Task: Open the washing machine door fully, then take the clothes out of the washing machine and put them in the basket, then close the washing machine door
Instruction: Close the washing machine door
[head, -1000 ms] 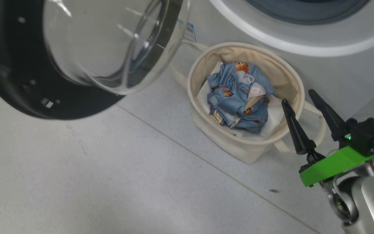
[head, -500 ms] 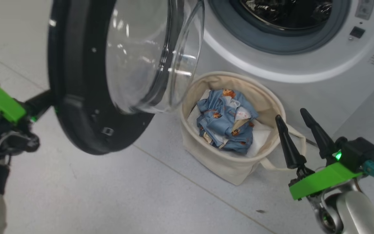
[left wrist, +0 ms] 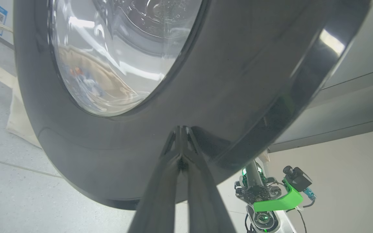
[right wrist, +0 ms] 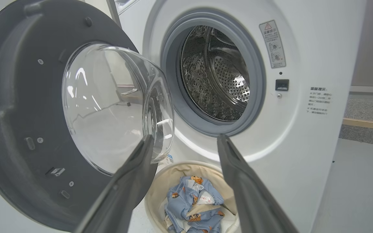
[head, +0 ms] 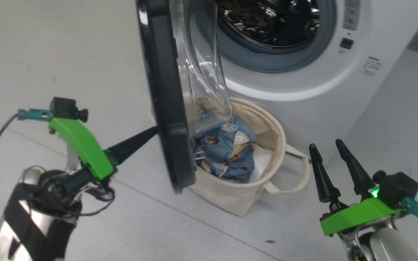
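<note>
Door swung inward; closed left pincer touching.

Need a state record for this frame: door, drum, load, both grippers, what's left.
door_state: washing machine door open, standing out from the washing machine, not latched
drum_state: drum bare steel where visible
load: clothes bunched inside the basket, below the opening
left: left gripper shut, tips against the door's outer black ring
right: right gripper open, holding nothing, beside the basket
remaining: door not yet closed
</note>
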Controlling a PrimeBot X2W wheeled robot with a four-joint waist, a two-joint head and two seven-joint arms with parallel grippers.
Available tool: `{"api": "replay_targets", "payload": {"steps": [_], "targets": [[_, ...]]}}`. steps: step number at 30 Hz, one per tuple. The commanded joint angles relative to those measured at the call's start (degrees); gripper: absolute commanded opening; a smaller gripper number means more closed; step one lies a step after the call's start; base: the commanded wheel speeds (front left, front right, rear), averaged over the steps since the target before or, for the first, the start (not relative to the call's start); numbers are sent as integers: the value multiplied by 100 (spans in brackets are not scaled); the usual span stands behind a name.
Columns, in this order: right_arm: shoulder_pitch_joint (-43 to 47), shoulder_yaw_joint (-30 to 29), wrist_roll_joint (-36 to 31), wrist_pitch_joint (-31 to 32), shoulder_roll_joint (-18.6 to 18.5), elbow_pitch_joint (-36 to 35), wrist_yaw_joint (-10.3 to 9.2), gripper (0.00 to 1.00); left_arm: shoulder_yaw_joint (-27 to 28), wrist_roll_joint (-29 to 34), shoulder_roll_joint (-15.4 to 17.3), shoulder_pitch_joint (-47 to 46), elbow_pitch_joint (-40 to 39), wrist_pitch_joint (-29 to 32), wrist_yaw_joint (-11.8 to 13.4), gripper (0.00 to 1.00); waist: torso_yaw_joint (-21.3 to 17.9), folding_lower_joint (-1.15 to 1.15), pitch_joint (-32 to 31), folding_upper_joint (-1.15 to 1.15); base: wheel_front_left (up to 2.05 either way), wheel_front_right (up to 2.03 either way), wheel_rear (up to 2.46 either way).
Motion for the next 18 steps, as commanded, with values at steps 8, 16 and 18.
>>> {"api": "replay_targets", "payload": {"steps": [8, 16, 18], "targets": [[-90, -10, -3, -102, 21, -220, 5, 100, 144, 521, -75, -205, -244, -841, -73, 0, -862, 0, 87, 0, 0, 0, 0], [-48, -104, -8, -137, 49, -245, 5, 100, 27, 724, -55, -250, -215, -1582, -146, 0, -1710, 0, 122, 0, 0, 0, 0], [-49, -105, 3, -146, 56, -248, 5, 100, -48, 687, -35, -244, -276, -1707, -148, 0, -1903, 0, 122, 0, 0, 0, 0]]}}
